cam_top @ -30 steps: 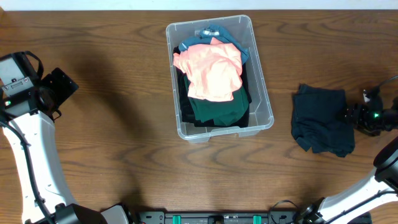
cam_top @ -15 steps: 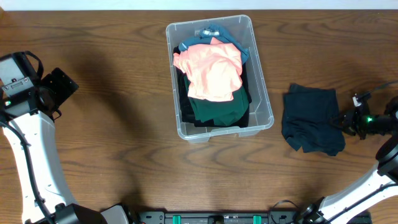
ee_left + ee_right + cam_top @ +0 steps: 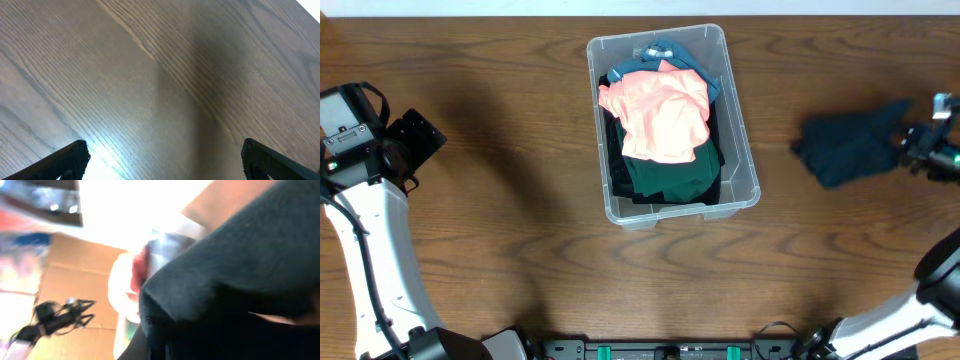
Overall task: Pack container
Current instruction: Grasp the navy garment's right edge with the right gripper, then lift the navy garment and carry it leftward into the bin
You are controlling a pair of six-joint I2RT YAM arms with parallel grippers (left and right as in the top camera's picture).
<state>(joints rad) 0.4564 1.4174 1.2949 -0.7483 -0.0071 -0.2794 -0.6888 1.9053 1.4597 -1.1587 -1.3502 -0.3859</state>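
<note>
The right hand (image 3: pixel 912 145) runs off the overhead view's edge with its fingertips buried in the dark garment (image 3: pixel 848 150), whose blurred cloth fills most of the right wrist view.

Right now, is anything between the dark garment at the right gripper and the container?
Nothing visible: only bare table lies between the dark garment and the container. The container already holds clothes, with a peach shirt on top.

Clear glossy plastic container (image 3: pixel 744 160), soft matt cloth garments, grained satin wood table (image 3: pixel 520 220)
</note>
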